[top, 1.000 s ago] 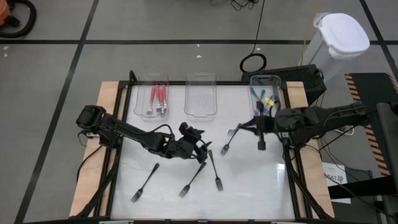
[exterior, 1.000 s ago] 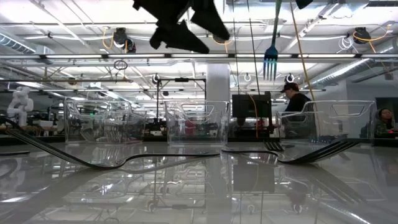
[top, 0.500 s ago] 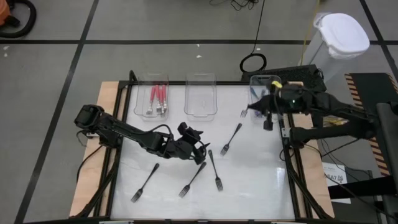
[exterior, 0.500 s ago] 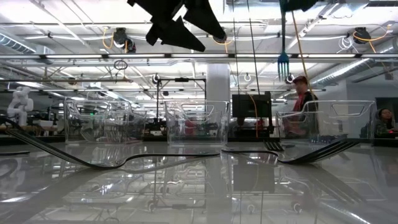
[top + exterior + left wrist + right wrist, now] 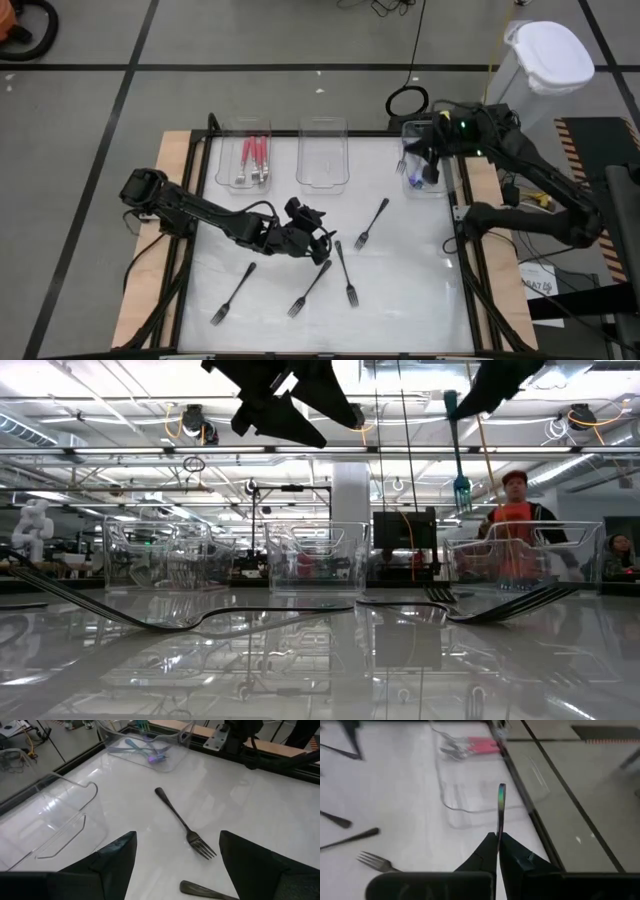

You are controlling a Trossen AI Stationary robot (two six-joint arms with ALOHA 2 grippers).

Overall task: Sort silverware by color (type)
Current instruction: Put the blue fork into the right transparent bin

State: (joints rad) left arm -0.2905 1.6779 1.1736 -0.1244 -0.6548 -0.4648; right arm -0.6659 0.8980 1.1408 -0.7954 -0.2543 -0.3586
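A teal fork [image 5: 458,450] hangs in my right gripper [image 5: 430,165], which is shut on it above the right-hand clear tray [image 5: 428,140]; blue forks [image 5: 145,751] lie in that tray. My left gripper [image 5: 175,865] hovers open over the table's middle, its fingers on either side of a black fork [image 5: 185,827] lying flat below, touching nothing. Several black forks [image 5: 310,290] lie flat on the white table. Red-handled forks [image 5: 256,155] lie in the left tray [image 5: 232,150]. My right gripper pinches the teal fork's handle [image 5: 499,831] between its two fingers, at the handle's upper end [image 5: 452,402]. The fork hangs tines down [image 5: 462,488], slightly tilted, lifted clear of table and tray. The fingers slant downward, with the fork reaching out past their tips.
An empty clear tray [image 5: 323,152] stands between the other two at the table's far edge. A person in a red top [image 5: 515,525] stands beyond the table on the right. A white-lidded bin [image 5: 545,60] stands off the table's far right corner.
My right gripper has swung from the table's right middle toward the far right corner, turning as it went, and now stands over the right tray. The teal fork has travelled with it, still hanging tines down and clear.
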